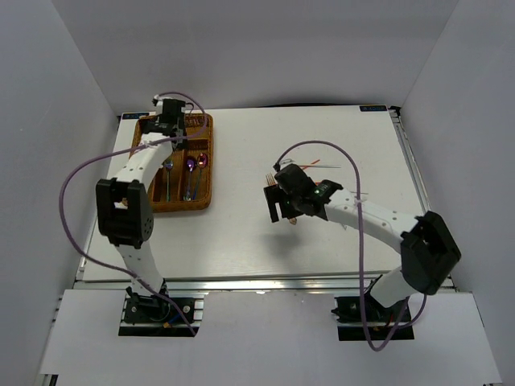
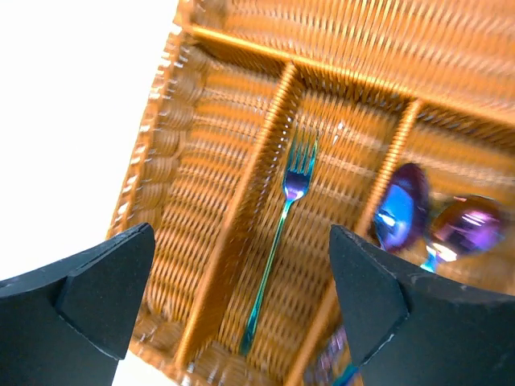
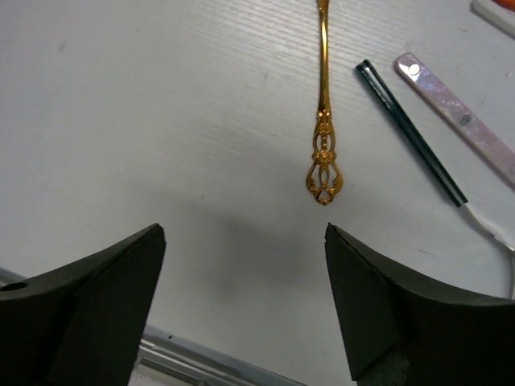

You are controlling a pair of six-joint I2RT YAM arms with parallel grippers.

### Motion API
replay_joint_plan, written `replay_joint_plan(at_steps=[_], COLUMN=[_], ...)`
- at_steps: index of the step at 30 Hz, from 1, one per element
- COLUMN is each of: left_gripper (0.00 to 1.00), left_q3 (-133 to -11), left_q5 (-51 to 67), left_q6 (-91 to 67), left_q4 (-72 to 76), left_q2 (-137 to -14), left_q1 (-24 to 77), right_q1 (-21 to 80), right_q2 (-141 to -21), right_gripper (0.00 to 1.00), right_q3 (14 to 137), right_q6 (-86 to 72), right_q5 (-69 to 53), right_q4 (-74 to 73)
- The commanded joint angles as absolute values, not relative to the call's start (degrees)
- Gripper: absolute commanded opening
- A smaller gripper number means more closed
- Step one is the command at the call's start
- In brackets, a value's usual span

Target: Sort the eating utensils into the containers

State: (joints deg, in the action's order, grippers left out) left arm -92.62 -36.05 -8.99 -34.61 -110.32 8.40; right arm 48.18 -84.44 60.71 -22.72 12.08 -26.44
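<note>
Left claw (image 2: 240, 235) open, empty, iridescent fork (image 2: 278, 240) below it in wicker tray (image 2: 183, 201). Right claw (image 3: 245, 235) open, empty, ornate gold handle (image 3: 323, 121) just ahead.

Left claw (image 2: 241, 241) agape at full forward reach; right claw (image 3: 245, 237) agape too, nearer, angled inward.

Wicker tray (image 1: 181, 207): iridescent fork (image 2: 278, 241) flat in mid slot; 2 purple spoons (image 2: 401, 207) in adj. slot. Gold utensil (image 3: 323, 121) flat outside tray.

Overhead view looking down, wrist views close over tray (image 2: 153, 161), table (image 3: 161, 121)
</note>
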Motion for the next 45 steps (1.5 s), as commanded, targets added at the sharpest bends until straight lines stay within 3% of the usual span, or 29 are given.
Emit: replay_joint_plan(at_steps=[1,3,4,5,10,14,29,32,33,35,38,42,45], left_gripper=[0.98,0.98,0.98,0.98,0.98,0.98,0.98,0.98,0.98,0.98,0.98,0.98,0.98], left_q3=[-94.8,-92.9,-88.8,-85.9,-61.2,-52.7,-46.5,-46.6,-46.6,-46.5,-46.0,-43.3,-39.7], left_q5=[-34.5,-32.6,-31.8,-31.0,-27.1,-28.5,-26.5,-25.9,-25.7,-25.2,-18.8,4.3,21.6], left_q6=[-14.7,-17.9,-18.9,-19.7,-18.4,-18.9,-20.1,-20.1,-20.1,-20.1,-20.0,-22.1,-32.1], left_q4=[-41.1,-42.5,-42.5,-41.7,-29.9,-28.6,-28.8,-28.8,-28.8,-28.7,-26.5,-19.9,-10.5], left_q2=[-97.9,-91.7,-89.1,-86.2,-65.8,-58.5,-53.0,-53.7,-53.7,-53.5,-52.9,-54.3,-56.9], left_q1=[8.2,8.2,8.2,8.1,8.2,8.2,8.2,8.2,8.3,8.3,8.3,8.2,8.3], right_q1=[45.8,44.6,43.1,42.1,38.4,38.2,37.4,37.3,37.2,37.3,37.6,38.1,38.4], right_q2=[-89.3,-91.4,-93.5,-94.6,-103.2,-109.0,-118.8,-119.4,-119.4,-119.3,-117.3,-109.2,-103.1], right_gripper=[0.81,0.74,0.62,0.59,0.48,0.45,0.29,0.17,0.03,0.00,0.00,0.00,0.00], right_q3=[66.3,67.7,68.2,69.5,75.6,81.6,83.8,82.5,82.3,81.4,79.3,73.8,71.2], right_q6=[-20.7,-19.3,-18.8,-18.0,-14.4,-11.8,-12.7,-13.0,-13.2,-13.4,-14.1,-16.1,-18.6], right_q5=[14.2,13.0,11.9,10.3,6.3,6.9,6.4,5.4,5.4,4.8,3.5,-7.0,-11.8], right_q4=[-27.2,-26.7,-25.6,-25.2,-25.8,-28.0,-28.3,-28.1,-28.1,-28.4,-27.7,-21.1,-18.0])
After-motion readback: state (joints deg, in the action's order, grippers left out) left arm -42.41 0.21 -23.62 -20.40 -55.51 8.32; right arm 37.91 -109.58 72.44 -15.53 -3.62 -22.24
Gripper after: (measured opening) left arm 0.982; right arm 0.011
